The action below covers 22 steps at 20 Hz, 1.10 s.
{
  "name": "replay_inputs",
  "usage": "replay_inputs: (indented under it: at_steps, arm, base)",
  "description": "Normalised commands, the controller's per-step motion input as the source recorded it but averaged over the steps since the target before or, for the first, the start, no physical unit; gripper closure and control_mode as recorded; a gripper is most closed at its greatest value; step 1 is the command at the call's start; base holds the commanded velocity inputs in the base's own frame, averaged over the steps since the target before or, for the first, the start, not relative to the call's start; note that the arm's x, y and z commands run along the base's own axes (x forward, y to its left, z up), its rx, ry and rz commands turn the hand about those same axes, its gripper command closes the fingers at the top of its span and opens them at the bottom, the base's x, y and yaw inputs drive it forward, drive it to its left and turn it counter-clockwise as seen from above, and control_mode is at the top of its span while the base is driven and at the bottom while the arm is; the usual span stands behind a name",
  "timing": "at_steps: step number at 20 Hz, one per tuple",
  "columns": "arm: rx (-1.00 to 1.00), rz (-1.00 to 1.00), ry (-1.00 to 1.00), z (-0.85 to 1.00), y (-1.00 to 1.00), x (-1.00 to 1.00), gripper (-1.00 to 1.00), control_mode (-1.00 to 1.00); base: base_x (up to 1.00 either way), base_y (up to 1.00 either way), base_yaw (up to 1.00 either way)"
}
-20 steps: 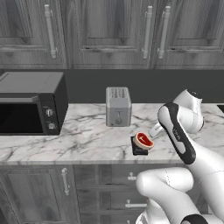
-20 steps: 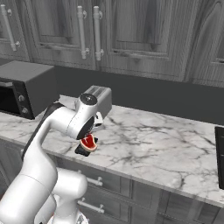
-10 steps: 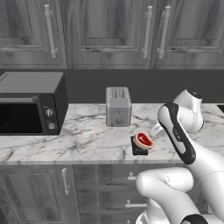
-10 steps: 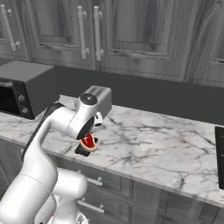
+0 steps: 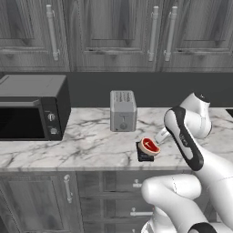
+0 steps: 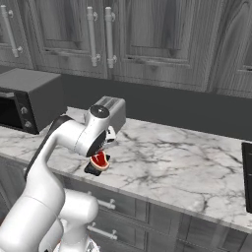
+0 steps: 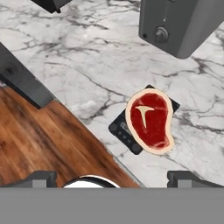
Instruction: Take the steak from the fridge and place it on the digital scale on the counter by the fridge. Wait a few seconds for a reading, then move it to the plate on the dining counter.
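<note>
Marble counter (image 5: 91,145), near front edge: digital scale (image 7: 121,130), in front of toaster (image 5: 123,110). Lying flat on scale: steak (image 7: 148,120), covering most of it. Above steak: gripper (image 7: 112,177), jaws spread wide, holding nothing.

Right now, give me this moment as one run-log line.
stage: weighing | raw red steak with tan fat rim: lying on flat black digital scale, marble counter | fingers: open, above steak, holding nothing | next: plate
</note>
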Motion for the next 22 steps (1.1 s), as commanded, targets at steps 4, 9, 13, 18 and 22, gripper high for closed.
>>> replay_inputs:
  at_steps: [4,9,13,18,22]
  arm:
    - [0.00,0.00,0.01,0.00,0.00,0.00,-1.00,-1.00]
    - [0.00,0.00,0.02,0.00,0.00,0.00,-1.00,-1.00]
    - [0.00,0.00,0.04,-0.01,0.00,0.00,-1.00,-1.00]
    - [0.00,0.00,0.03,0.00,0.00,0.00,-1.00,-1.00]
    - [0.00,0.00,0.01,0.00,0.00,0.00,-1.00,-1.00]
  base:
    - [0.00,0.00,0.00]
    - [0.00,0.00,0.00]
    - [0.00,0.00,0.00]
    - [0.00,0.00,0.00]
    - [0.00,0.00,0.00]
